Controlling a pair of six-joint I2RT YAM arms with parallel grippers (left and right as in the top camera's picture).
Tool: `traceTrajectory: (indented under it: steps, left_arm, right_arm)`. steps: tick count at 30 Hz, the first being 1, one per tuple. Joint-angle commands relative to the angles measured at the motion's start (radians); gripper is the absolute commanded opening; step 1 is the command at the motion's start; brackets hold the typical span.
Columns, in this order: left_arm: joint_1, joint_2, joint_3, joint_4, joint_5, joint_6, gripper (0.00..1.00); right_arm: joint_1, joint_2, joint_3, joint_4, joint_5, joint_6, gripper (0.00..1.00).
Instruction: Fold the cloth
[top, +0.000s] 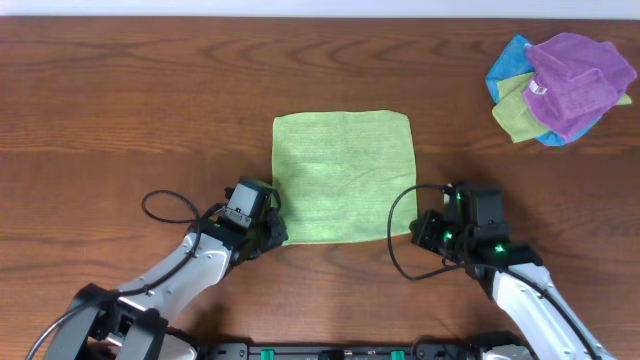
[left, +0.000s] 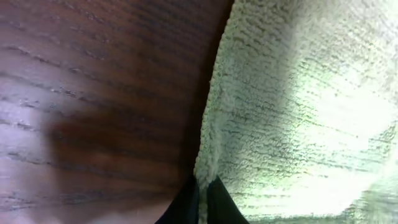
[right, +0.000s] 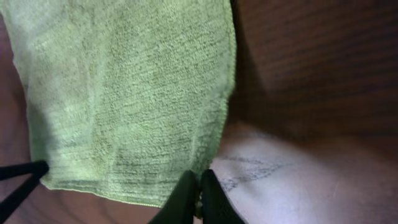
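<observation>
The lime-green cloth (top: 342, 175) lies spread flat as a square on the middle of the wooden table (top: 120, 110). My left gripper (top: 276, 232) sits at the cloth's near left corner. In the left wrist view that gripper (left: 203, 190) is shut, with the fuzzy cloth (left: 298, 112) edge pinched between its black fingers. My right gripper (top: 415, 232) sits at the near right corner. In the right wrist view the right gripper (right: 199, 186) is shut on the corner of the cloth (right: 124, 87), a sliver of green showing between its fingers.
A heap of other cloths (top: 560, 85) lies at the far right of the table, a purple one (top: 580, 75) on top of blue and green ones. Black cable loops (top: 165, 205) hang beside each wrist.
</observation>
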Motion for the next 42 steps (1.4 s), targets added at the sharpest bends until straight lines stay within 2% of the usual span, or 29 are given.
traceTrajectory:
  steps: [1, 11, 29, 42]
  left_arm:
    - [-0.005, 0.064, -0.055, -0.038, -0.037, -0.003, 0.06]
    - [-0.005, 0.064, 0.012, 0.003, 0.058, -0.035, 0.06]
    - [0.061, 0.064, 0.183, -0.075, 0.039, 0.000, 0.06]
    - [0.061, 0.064, 0.196, -0.121, 0.039, -0.004, 0.06]
  right_arm:
    - [-0.004, -0.008, 0.025, 0.005, 0.006, 0.006, 0.02]
    - [-0.003, -0.008, 0.027, 0.019, 0.006, 0.006, 0.01]
    - [0.024, -0.007, 0.027, 0.111, 0.055, 0.006, 0.01]
    - [0.082, 0.019, 0.027, 0.222, 0.108, 0.006, 0.01]
